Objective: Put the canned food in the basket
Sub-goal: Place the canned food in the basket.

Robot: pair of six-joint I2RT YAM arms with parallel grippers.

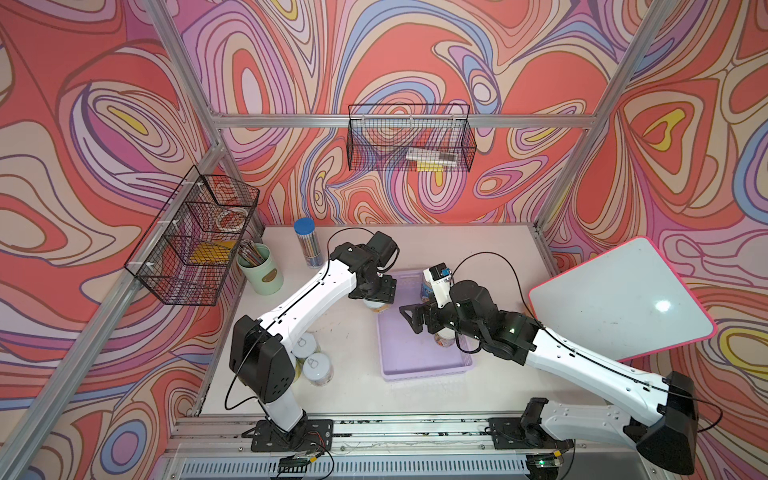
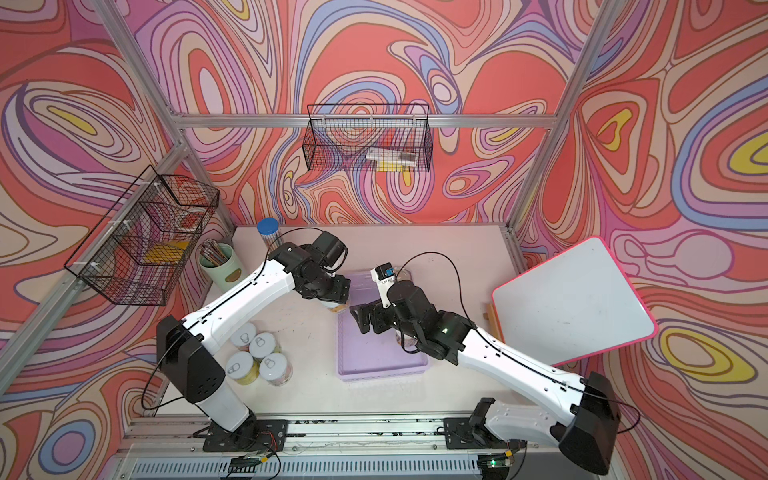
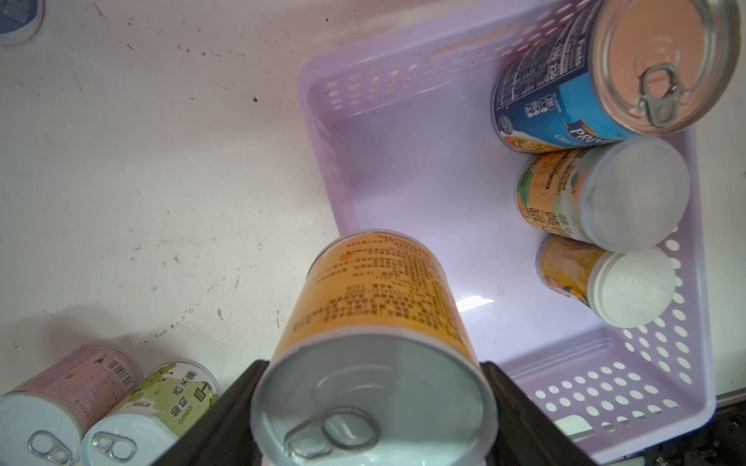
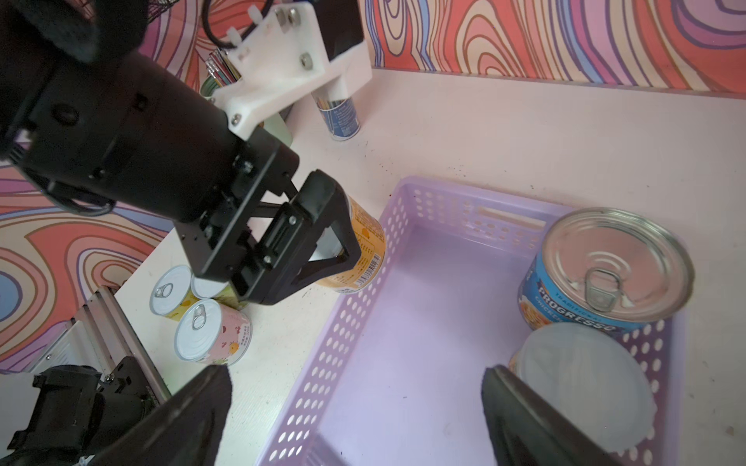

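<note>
Orange can (image 3: pixel 371 290) in left claw (image 3: pixel 371 403)

The left arm (image 1: pixel 307 291) rises from its base at 7 o'clock of the counter (image 1: pixel 478 249) and stretches toward 1 o'clock. Its wrist is bent down, and the left gripper (image 1: pixel 375 296) is clamped on an upright orange-labelled can (image 3: pixel 375 298). The right arm (image 1: pixel 582 365) extends from 5 o'clock toward 10 o'clock. The right gripper (image 4: pixel 354 371) points toward 9 o'clock, jaws wide apart, holding nothing.
</note>
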